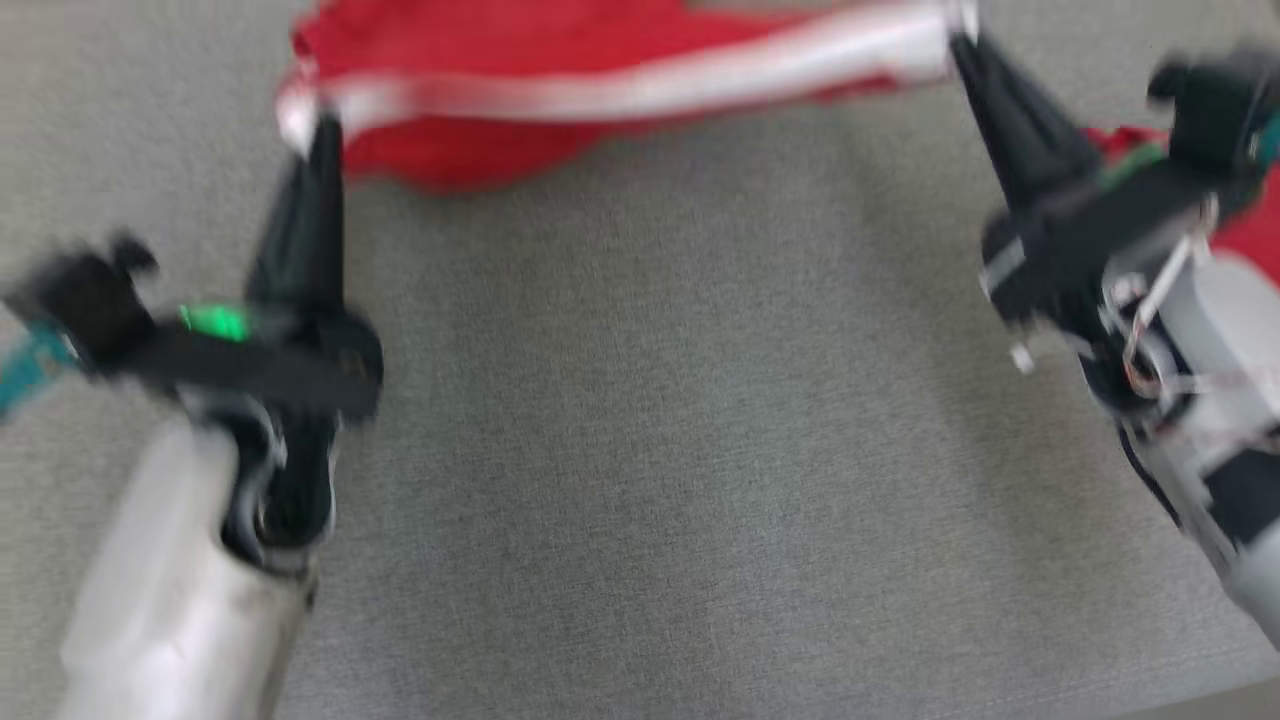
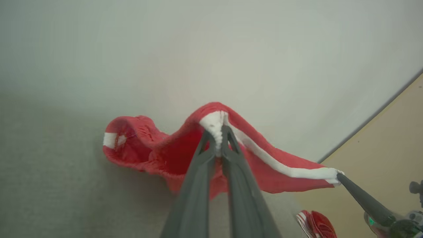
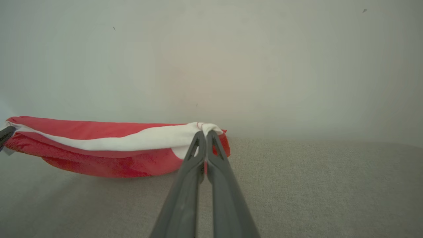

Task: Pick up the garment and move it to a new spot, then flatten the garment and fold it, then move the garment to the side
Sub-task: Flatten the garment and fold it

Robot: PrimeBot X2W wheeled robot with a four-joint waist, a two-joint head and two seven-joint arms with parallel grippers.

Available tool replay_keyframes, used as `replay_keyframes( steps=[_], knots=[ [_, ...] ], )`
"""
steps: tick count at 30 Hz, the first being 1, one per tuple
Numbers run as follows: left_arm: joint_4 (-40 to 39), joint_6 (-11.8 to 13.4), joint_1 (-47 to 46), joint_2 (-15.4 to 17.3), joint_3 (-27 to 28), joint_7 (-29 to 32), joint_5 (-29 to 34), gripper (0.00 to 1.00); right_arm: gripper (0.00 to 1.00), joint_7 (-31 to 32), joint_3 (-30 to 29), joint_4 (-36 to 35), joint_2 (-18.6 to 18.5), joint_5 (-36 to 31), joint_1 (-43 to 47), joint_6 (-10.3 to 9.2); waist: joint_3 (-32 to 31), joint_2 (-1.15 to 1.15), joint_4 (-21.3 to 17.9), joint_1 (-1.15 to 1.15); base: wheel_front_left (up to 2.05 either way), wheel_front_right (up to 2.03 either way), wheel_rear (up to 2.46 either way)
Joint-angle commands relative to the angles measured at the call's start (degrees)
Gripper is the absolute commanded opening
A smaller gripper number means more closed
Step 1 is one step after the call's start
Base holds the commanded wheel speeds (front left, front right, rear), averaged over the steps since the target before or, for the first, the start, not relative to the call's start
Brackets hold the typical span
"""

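Red garment [image 1: 560, 60], held taut by its white band between left tool [image 1: 318, 130] and right tool [image 1: 962, 45], both clenched on it, sagging toward the grey desk [image 1: 640, 450]. Equal tension is advised for laying it flat.

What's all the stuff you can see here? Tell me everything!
garment: one, red with a white band, stretched between the two grippers over the far part of the table
table: one, grey cloth top, under the garment
red striped thing: one, red and white, low beside the right arm; too small to identify
tan surface: one, tan, past the table's edge
left gripper: one, dark, shut on the band's left end
right gripper: one, dark, shut on the band's right end
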Motion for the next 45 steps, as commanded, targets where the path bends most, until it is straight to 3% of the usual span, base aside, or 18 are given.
replay_keyframes(
  steps=[1, 12, 20, 26, 31, 36, 41, 45],
  knots=[
    [0.48, 0.07, 3.21, 0.1, 0.0, -0.21, -0.18, 0.0, 0.0, 1.0, 0.39, -0.7, -2.1, -0.33, 3.01, -0.15, -5.21, 0.01, 0.37, 0.02, 0.0, 0.0, 0.0],
    [3.5, 0.56, 21.45, 0.99, -3.51, -0.18, 4.86, 0.0, 0.0, 14.37, -0.45, -10.96, -8.59, 4.43, 24.98, -0.15, -13.34, 0.01, 0.66, 0.02, 0.0, 0.0, 0.0],
    [3.48, 1.5, 31.51, 1.95, -6.0, 2.71, 3.45, 0.0, 0.0, 30.93, -4.45, -20.49, -12.35, 7.3, 41.6, -0.15, -17.0, 0.01, 2.31, 0.02, 0.0, 0.0, 0.0],
    [0.46, 4.25, 38.1, 3.52, -8.33, 8.35, 2.77, 0.0, 0.0, 43.25, -10.11, -25.28, -13.04, 11.64, 53.59, -0.16, -18.51, 0.01, 3.58, 0.02, 0.0, 0.0, 0.0],
    [-4.74, 6.01, 42.66, 4.58, -10.37, 12.59, 1.98, 0.0, 0.0, 51.47, -18.58, -29.38, -11.05, 11.26, 62.48, -0.15, -18.69, 0.01, 4.61, 0.02, 0.0, 0.0, 0.0],
    [-8.99, 6.33, 44.31, 4.5, -10.64, 13.64, 0.98, 0.0, 0.0, 53.31, -25.15, -35.46, -7.59, 7.04, 64.96, -0.15, -18.56, 0.01, 5.24, 0.02, 0.0, 0.0, 0.0],
    [-12.31, 6.86, 42.66, 3.57, -9.77, 13.81, -0.12, 0.0, 0.0, 52.63, -29.12, -39.79, -2.61, 1.68, 61.28, -0.15, -18.76, 0.01, 6.02, 0.02, 0.0, 0.0, 0.0],
    [-12.87, 7.04, 39.73, 2.3, -9.02, 14.11, -1.22, 0.0, 0.0, 50.48, -29.08, -38.84, 0.25, -0.36, 55.04, -0.15, -18.77, 0.01, 6.55, 0.02, 0.0, 0.0, 0.0]
  ],
)
